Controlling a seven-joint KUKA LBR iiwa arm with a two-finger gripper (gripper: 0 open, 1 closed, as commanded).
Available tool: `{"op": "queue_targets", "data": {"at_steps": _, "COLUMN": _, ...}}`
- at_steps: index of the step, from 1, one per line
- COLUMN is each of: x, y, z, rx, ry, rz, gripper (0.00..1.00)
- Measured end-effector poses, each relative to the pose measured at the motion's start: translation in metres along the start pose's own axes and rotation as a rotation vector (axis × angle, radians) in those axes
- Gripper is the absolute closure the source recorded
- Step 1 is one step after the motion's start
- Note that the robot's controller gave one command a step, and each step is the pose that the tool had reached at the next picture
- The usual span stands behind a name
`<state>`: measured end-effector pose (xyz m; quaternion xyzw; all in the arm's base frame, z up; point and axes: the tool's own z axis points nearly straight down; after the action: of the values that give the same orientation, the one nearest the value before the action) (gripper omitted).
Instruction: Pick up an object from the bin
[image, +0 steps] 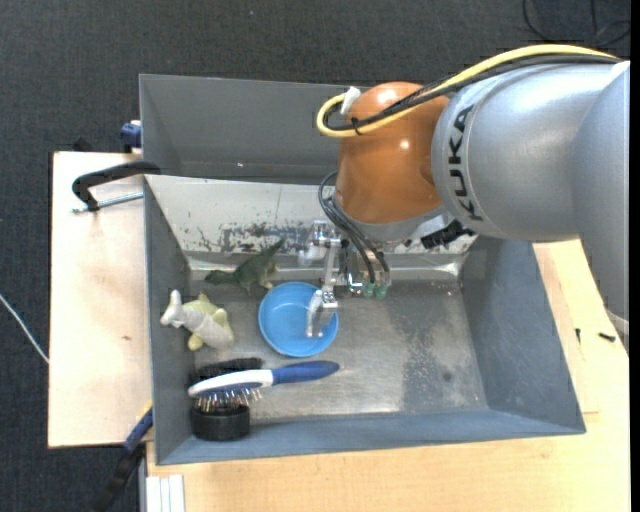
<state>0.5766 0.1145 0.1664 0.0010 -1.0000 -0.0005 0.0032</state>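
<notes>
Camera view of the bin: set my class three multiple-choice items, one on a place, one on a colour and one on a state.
1. Where does the green toy dinosaur lie?
A. at the foot of the bin's back wall, behind the bowl
B. in the near right corner
C. inside the bowl

2. What colour is the bowl?
A. red
B. blue
C. yellow

3. How does the bowl stand?
A. upside down
B. on its side
C. upright, opening up

Key:
1 A: the dinosaur stretches along the wall's foot, above the bowl in the view.
2 B: its inside and rim are blue.
3 C: its hollow faces the camera.
</notes>
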Motion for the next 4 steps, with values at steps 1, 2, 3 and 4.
{"op": "queue_targets", "data": {"at_steps": 1, "x": -0.0078, "y": 0.0081, "z": 0.0922, "rx": 0.0, "ry": -0.014, "rz": -0.151, "gripper": 0.0}}
{"op": "queue_targets", "data": {"at_steps": 2, "x": -0.0118, "y": 0.0076, "z": 0.0874, "rx": -0.001, "ry": -0.029, "rz": -0.149, "gripper": 1.0}}
{"op": "queue_targets", "data": {"at_steps": 3, "x": -0.0069, "y": 0.0084, "z": 0.0917, "rx": -0.002, "ry": -0.012, "rz": -0.15, "gripper": 0.0}}
{"op": "queue_targets", "data": {"at_steps": 4, "x": -0.012, "y": 0.0072, "z": 0.0873, "rx": -0.001, "ry": -0.03, "rz": -0.148, "gripper": 1.0}}
